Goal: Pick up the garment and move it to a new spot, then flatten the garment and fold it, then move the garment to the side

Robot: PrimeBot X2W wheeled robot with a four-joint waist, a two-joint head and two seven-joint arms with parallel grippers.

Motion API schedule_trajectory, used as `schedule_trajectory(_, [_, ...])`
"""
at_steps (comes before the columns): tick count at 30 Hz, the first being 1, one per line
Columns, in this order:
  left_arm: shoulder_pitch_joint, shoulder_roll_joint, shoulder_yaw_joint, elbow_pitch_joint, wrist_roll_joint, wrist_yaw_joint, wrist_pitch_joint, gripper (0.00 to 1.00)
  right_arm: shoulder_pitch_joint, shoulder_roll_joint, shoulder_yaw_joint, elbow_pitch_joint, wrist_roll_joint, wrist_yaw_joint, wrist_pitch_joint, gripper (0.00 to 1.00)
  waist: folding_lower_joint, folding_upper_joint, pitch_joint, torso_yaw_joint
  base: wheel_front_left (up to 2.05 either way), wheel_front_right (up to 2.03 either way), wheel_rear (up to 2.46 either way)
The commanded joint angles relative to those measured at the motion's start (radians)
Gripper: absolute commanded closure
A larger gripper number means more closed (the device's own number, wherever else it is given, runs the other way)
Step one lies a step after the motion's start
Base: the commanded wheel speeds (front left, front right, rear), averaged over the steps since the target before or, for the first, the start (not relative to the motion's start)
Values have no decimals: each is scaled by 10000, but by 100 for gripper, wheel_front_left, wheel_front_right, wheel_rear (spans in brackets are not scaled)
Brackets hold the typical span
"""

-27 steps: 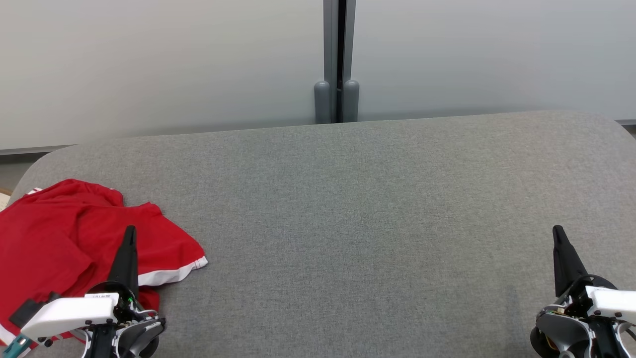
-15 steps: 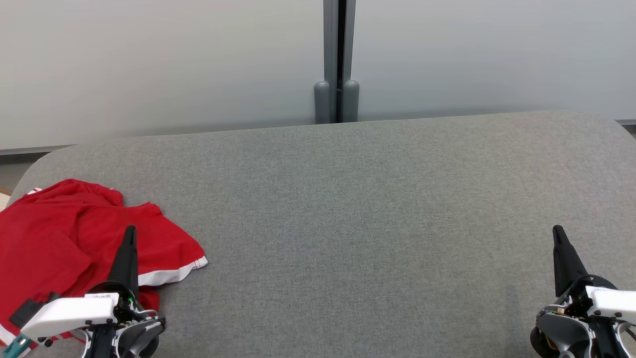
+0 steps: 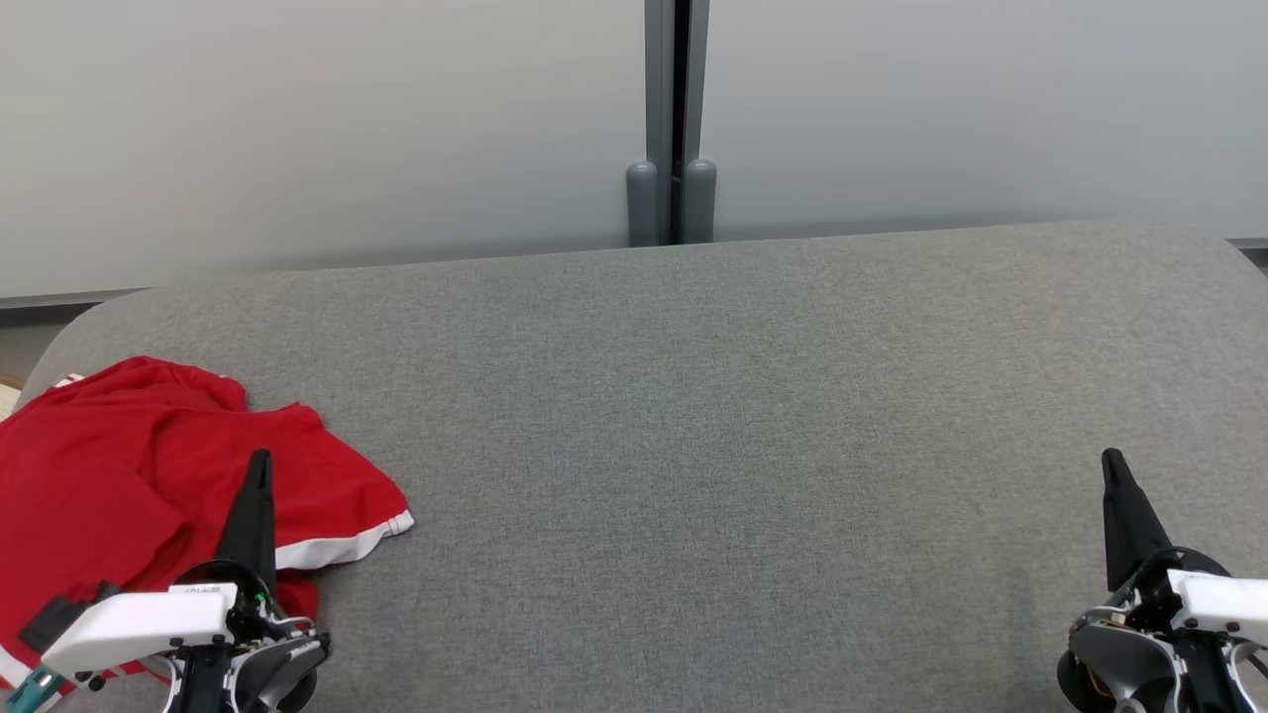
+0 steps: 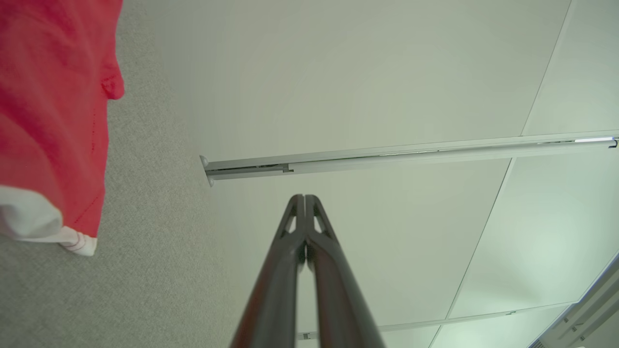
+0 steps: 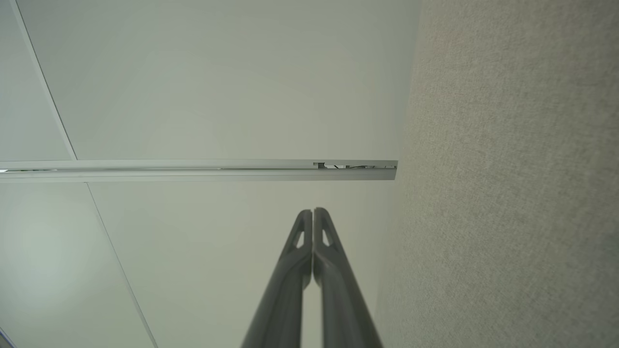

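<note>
Nearest, at the lower left of the head view, the left gripper (image 3: 260, 463) is seen with its fingers pressed together and nothing between them. In its wrist view the two tips are met, pointed toward the pale wall. At the lower right, the right gripper (image 3: 1111, 460) is clenched in the same way and is also empty.

Just beside and beyond the left gripper the garment (image 3: 109, 465) is found. It is red with a white hem and is crumpled in a heap at the left end of the grey surface (image 3: 693, 446). In the head view it is overlapped by the left fingers. It cannot be told whether it is touched, but it is not gripped.

Farthest, the wall panels (image 3: 297, 129) and a grey post (image 3: 674, 119) are seen.

Against the pictures of the last second, nothing is changed: no arm was moved and no fold was shifted. It is judged that the task is not yet begun. The left fingers must first be opened before the garment can be picked up.
</note>
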Motion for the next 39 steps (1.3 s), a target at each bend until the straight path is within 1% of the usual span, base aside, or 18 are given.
schedule_trajectory(1, [-135, 29, 20, 5, 17, -37, 12, 100, -99, -4, 9, 3, -63, 0, 15, 100, 0, 0, 0, 0, 0, 0, 0])
schedule_trajectory(39, [-135, 29, 20, 5, 18, -37, 12, 100, -99, -4, 9, 3, -63, 0, 15, 100, 0, 0, 0, 0, 0, 0, 0])
